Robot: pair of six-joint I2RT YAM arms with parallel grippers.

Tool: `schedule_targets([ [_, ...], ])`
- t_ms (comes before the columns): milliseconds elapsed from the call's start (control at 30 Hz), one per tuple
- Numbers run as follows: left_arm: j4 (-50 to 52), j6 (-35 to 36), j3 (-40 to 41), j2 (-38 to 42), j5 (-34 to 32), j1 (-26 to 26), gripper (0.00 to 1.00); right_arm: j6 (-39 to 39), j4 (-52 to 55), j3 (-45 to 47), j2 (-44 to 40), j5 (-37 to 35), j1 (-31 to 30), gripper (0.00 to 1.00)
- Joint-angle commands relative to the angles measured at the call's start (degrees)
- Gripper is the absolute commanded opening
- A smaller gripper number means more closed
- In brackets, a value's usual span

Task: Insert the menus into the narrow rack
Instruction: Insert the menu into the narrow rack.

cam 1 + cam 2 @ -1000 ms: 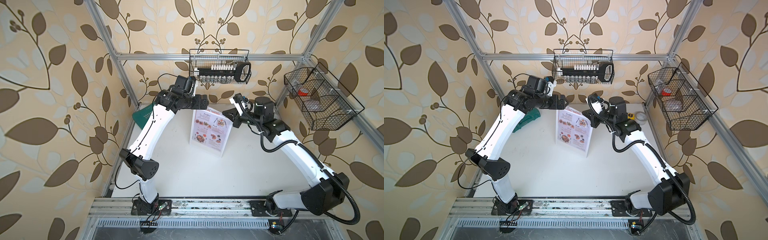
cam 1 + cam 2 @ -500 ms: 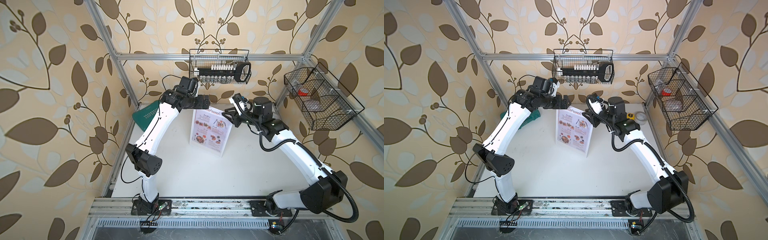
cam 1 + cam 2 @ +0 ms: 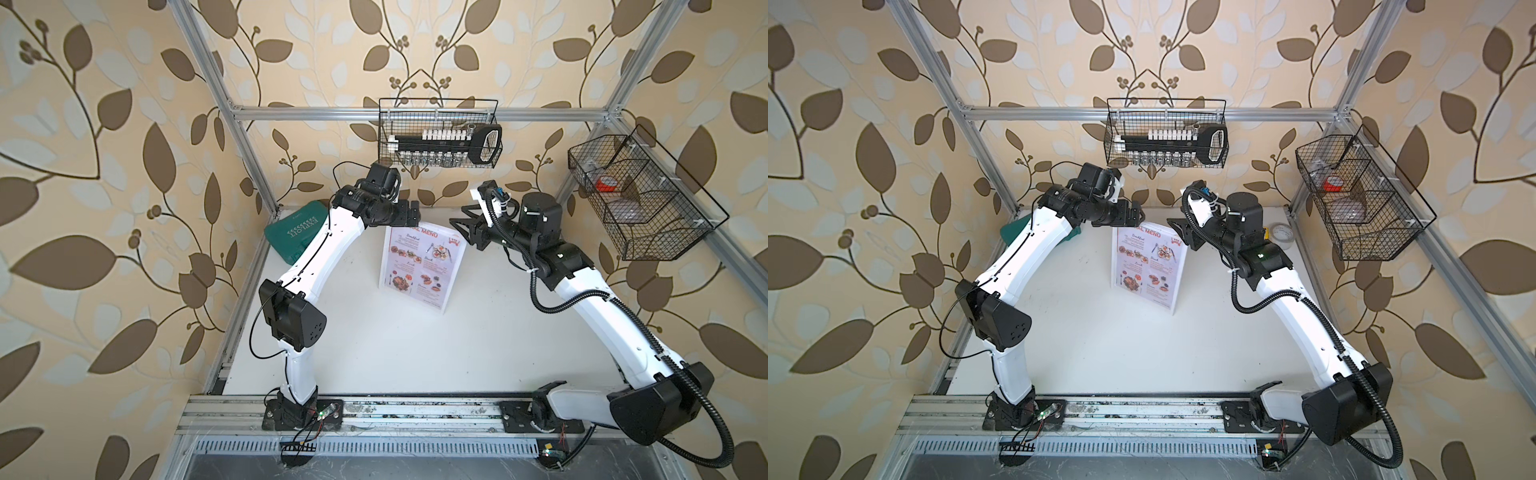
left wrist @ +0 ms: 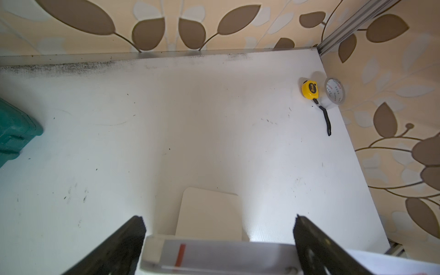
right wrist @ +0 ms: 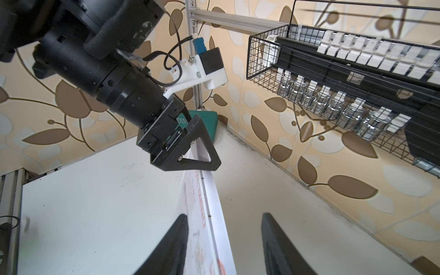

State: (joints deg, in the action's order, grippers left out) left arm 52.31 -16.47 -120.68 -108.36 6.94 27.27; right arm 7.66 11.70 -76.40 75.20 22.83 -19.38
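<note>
Robot lab test cell, aluminium frame (image 3: 415, 111), leaf wallpaper panels (image 3: 104, 291), white tabletop (image 3: 415, 353)

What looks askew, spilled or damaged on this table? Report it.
Nothing is spilled or visibly damaged. The one oddity: the narrow rack, with the menu in it, stands turned at a slant to the table's edges rather than square to them.

Menu sheet (image 3: 422, 266) inside upright clear rack (image 4: 238, 254), red heading uppermost, standing on white table (image 3: 415, 353)
</note>
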Motion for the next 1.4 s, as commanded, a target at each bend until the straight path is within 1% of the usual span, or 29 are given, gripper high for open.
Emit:
schedule_targets([
  [0,0.04,0.86,2.46,4.63,-1.53,0.84,0.99,-0.57,-0.56,-0.05,0.33,-2.03,0.0,0.51],
  [167,0.11,0.66,2.91,5.1,-1.16,1.03,0.99,-0.47,-0.67,-0.32,0.35,-3.39,-0.02,0.52],
  [467,1.21,0.98,-3.64,4.7,0.73,1.03,0.99,-1.15,-0.06,-1.63,2.46,-4.7,-0.05,0.52],
  [533,1.23,0.7,-3.64,4.82,1.16,1.03,0.99,-2.42,0.96,-3.2,3.62,-5.84,-0.04,0.51],
  [633,1.22,0.45,-2.86,5.15,2.0,1.01,0.99,-6.85,2.65,-6.76,5.97,-8.86,-0.09,0.5],
  [700,1.09,0.44,-2.5,5.56,1.98,1.03,0.99,-9.34,4.44,-9.44,7.58,-9.01,-0.44,0.49],
  [767,0.49,0.67,-2.16,6.21,1.03,0.96,0.99,-9.94,6.39,-11.36,8.98,-9.89,-1.84,0.48],
  [867,-0.41,1.3,-1.66,6.76,-0.28,0.64,0.99,-9.52,7.27,-11.66,9.95,-13.06,-4.43,0.48],
  [1033,-0.11,0.88,-1.95,6.21,0.38,-1.3,0.99,-10.34,9.07,-13.2,12.11,-17.57,-7.04,0.48],
  [1133,-0.64,0.59,-1.04,7.1,0.96,-3.74,0.99,-10.0,11.21,-15.7,13.92,-20.36,-8.63,0.48],
  [1200,-1.77,-0.56,0.68,8.16,2.76,-5.95,0.99,-9.16,13.24,-17.43,15.49,-22.5,-9.4,0.48],
  [1267,-3.01,-1.2,2.84,9.61,3.53,-7.8,0.99,-8.92,14.93,-18.75,16.74,-23.05,-9.54,0.48],
  [1367,-4.69,-1.39,7.28,11.42,3.45,-8.85,0.99,-9.0,15.03,-18.66,17.1,-22.83,-9.7,0.48],
])
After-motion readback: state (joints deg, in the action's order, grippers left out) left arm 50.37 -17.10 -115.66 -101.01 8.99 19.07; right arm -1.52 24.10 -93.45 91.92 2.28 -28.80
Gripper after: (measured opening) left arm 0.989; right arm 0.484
